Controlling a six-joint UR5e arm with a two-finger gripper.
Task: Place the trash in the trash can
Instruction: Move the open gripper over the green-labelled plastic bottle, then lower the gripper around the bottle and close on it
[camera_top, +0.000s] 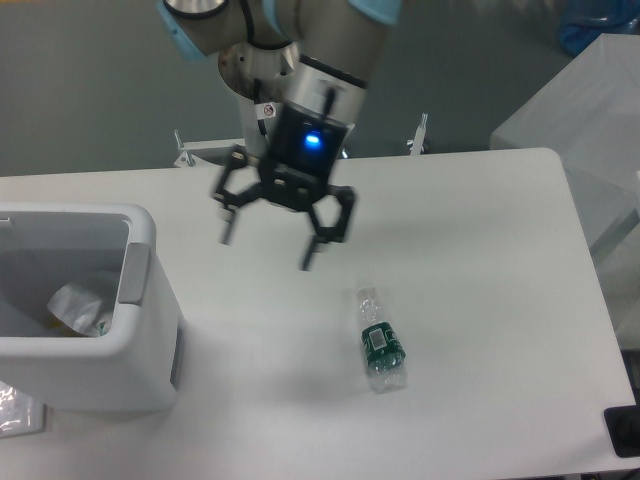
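Hand (268, 253) spread apart, nothing held, hovering upper centre. Bottle (380, 338) lies on counter (480, 300) lower centre-right, likely next pick. Wrapper (80, 308) already seen inside trash can (140, 262), left edge.

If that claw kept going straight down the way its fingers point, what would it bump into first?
Most likely bare table. The open claw points down and hangs over empty white surface. The bottle lies off to one side, nearer the camera, and the trash can stands apart on the other side. Depth is hard to judge from one view.
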